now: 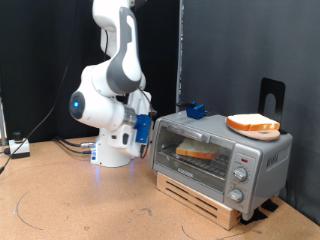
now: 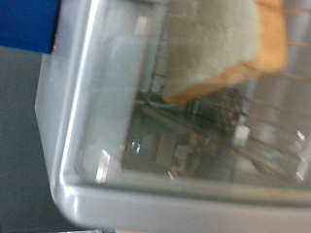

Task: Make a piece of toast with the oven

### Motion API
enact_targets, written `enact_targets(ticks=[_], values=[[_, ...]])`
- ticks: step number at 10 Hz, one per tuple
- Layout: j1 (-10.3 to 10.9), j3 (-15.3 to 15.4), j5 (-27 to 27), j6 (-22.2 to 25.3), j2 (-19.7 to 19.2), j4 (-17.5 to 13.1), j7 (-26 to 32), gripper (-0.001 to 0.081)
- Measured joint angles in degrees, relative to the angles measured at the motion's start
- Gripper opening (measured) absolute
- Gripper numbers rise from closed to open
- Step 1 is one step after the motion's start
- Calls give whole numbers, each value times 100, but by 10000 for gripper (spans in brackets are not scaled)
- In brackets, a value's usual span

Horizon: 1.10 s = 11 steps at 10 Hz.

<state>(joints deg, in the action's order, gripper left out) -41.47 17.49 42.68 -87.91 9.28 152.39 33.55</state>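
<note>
The silver toaster oven [image 1: 252, 160] stands on a wooden pallet at the exterior view's right. Its glass door looks raised. One piece of toast [image 1: 196, 152] lies on the wire rack inside and shows through the glass. A second, alike slice [image 1: 254, 123] lies on a light tan plate [image 1: 236, 129] on the oven's top. My gripper [image 1: 146, 131] is close to the oven's left front corner, at door height, with nothing seen between its fingers. The wrist view shows the door's frame [image 2: 83, 136] up close, the toast [image 2: 219, 49] and the wire rack [image 2: 199, 112] behind the glass.
A small blue object [image 1: 194, 109] sits on the oven's top at its back left. A black stand [image 1: 272, 96] rises behind the oven. Two knobs [image 1: 240, 176] are on the oven's right panel. Cables and a white box [image 1: 18, 148] lie at the exterior view's left.
</note>
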Motion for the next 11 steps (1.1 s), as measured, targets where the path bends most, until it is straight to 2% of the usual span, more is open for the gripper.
enact_targets(ticks=[2, 4, 5, 8, 10, 11], values=[[-204, -150, -330, -21, -38, -95, -64, 807], [-204, -161, -323, 136, -80, -134, -59, 807], [-214, -199, -177, 281, -217, -273, -59, 807], [-312, -379, -33, 617, -920, -975, -134, 807], [-335, -415, -7, 636, -1347, -1429, -374, 807], [-337, -423, 189, 600, -1545, -1629, -576, 807]])
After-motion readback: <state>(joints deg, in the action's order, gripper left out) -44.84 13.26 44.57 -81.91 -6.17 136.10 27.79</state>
